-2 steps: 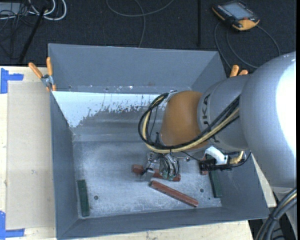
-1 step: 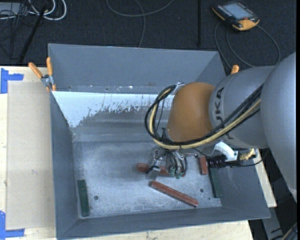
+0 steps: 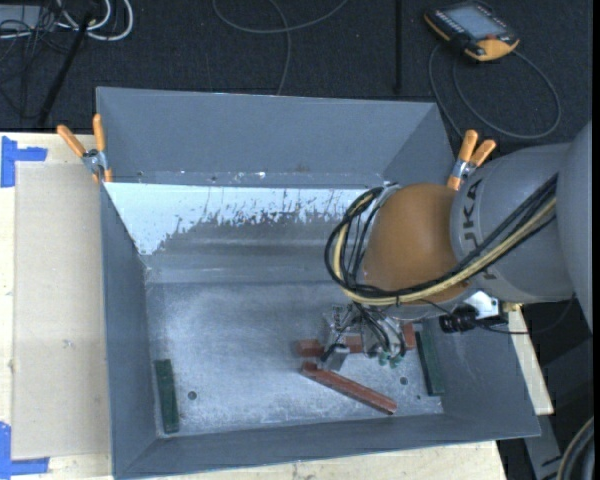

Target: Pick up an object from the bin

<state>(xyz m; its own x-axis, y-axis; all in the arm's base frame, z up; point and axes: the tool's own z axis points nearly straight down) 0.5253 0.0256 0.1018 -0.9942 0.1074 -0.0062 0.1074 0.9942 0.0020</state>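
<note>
Down in the camera view, the fingers (image 3: 352, 346) hang low over the right part of the bin (image 3: 230, 353) floor, under the arm's orange cover (image 3: 408, 236) and its looped black cables (image 3: 345, 253). Whether they stand spread or closed cannot be told, since the wrist and wiring hide much of them.

A long red-brown block (image 3: 308, 349) lies beneath the fingers, showing on both their left and right, flat on the floor. Its middle is hidden beneath them, and I cannot tell whether it touches them. A long red-brown strip (image 3: 348, 386) lies just beside the fingers on the near side. A dark green bar (image 3: 427, 360) lies near them on the right against the wall, and a second green bar (image 3: 165, 396) lies well apart on the far left.

The bin floor is scuffed grey metal with sloping walls. Beyond it is dark floor (image 3: 280, 48) with loose leads and an orange-trimmed handset (image 3: 472, 30).

The block's long axis runs left to right across the view. The strip slants from upper left to lower right.
</note>
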